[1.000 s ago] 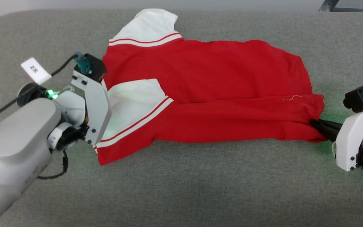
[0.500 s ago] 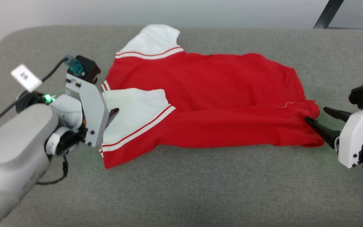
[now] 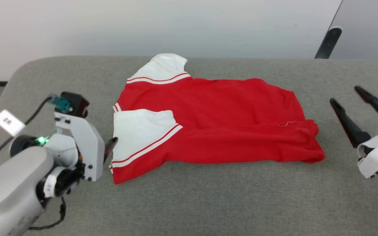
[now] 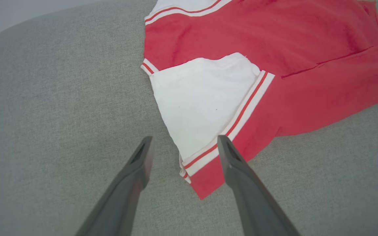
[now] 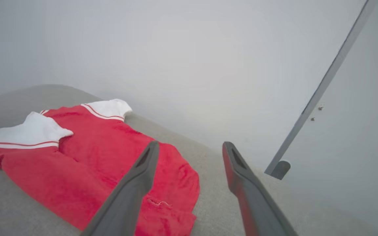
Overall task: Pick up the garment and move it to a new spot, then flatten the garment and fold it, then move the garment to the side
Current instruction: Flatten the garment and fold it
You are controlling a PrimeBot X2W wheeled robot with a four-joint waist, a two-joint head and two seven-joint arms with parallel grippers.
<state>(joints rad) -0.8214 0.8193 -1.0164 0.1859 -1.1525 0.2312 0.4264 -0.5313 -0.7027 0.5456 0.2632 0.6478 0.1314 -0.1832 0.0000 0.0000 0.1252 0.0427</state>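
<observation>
Grey bench (image 3: pixel 208 203) holds the garment (image 3: pixel 228 108) loosely folded; left tool (image 4: pixel 184 139) and right tool (image 3: pixel 345 94), both spread empty, could snag 1 layer and unfold it.

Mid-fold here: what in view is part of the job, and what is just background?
Job:
garment, partly folded
left gripper, open
right gripper, open

Background:
grey padded surface
white tag
dark post

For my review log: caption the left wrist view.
Left gripper, jaws open, hovers at the garment's white sleeve corner.
</observation>
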